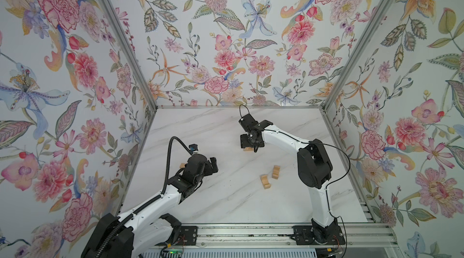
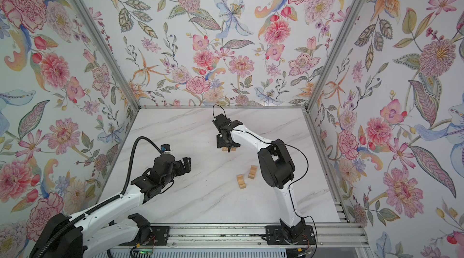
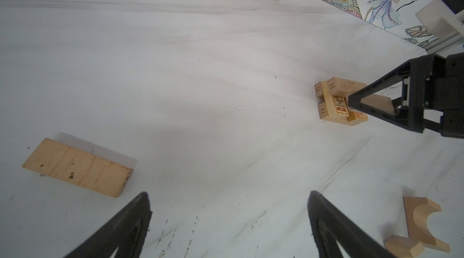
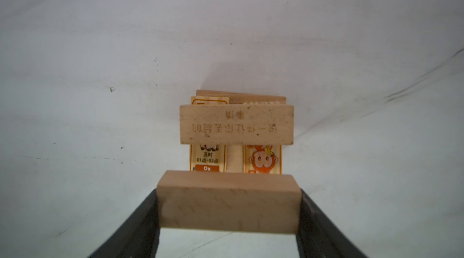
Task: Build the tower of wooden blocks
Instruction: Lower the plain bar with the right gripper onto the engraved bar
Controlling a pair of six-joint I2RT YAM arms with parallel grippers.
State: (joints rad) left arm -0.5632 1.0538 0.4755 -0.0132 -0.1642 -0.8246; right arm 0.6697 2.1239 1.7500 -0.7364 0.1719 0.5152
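Right side: your right gripper (image 4: 229,201) is clamped on a plain block (image 4: 228,204), one finger on each short end, with the block held level and crosswise. In a top view this gripper (image 1: 251,143) points straight down over the tower (image 1: 248,149), which stands mid-worktop toward the far wall.

Tower layout, read from the right wrist view:
- Two printed blocks (image 4: 207,158) lie side by side with a narrow gap between them. They rest on a lower layer that only peeks out at the far edge.
- One engraved block (image 4: 236,123) lies across their far ends.
- The plain block covers their near ends, parallel to the engraved block.

You cannot tell from any view whether the plain block touches the printed blocks or hangs just above them. The left wrist view puts the plain block (image 3: 376,102) at about the height of the engraved block (image 3: 344,86).

Left side: your left gripper (image 3: 228,195) stands wide open with nothing between its fingers, above the left part of the worktop (image 1: 226,201). A plain bar (image 3: 77,167) lies flat just to its left. Only a corner of the bar shows under the wrist in a top view (image 1: 182,165).

Loose stock: two arch blocks (image 1: 265,181) lie close together, nearer than the tower and to its right, well apart from it.
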